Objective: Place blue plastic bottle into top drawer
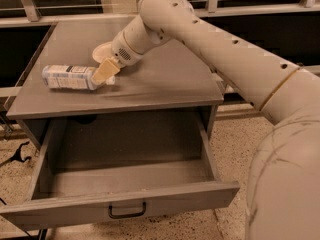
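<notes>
1. Grey cabinet top (165,79), camera view: the blue plastic bottle (67,77) lies on its side on the left part of this surface.
2. The bottle's long axis runs left to right, roughly parallel to the drawer front.
3. The gripper (105,71) sits at the bottle's right end and overlaps it. The rest of the bottle extends leftward, away from the gripper.
4. Gripper state: I cannot tell whether it stands open around the bottle or is clamped on it, because its own body covers the contact area.
5. The top drawer (190,199) is pulled out, below and forward of the bottle, with its handle (127,210) towards the camera.
6. Judgement: the coming move depends on carrying the bottle forward past the cabinet's front edge and then down. The drawer is wider than the bottle is long, so I expect no turn is needed.
7. Hidden or cut off:
   - the bottle's right end, under the gripper;
   - part of the white bowl (101,51), behind the gripper;
   - the arm (220,49), which runs out of frame at the right.
</notes>
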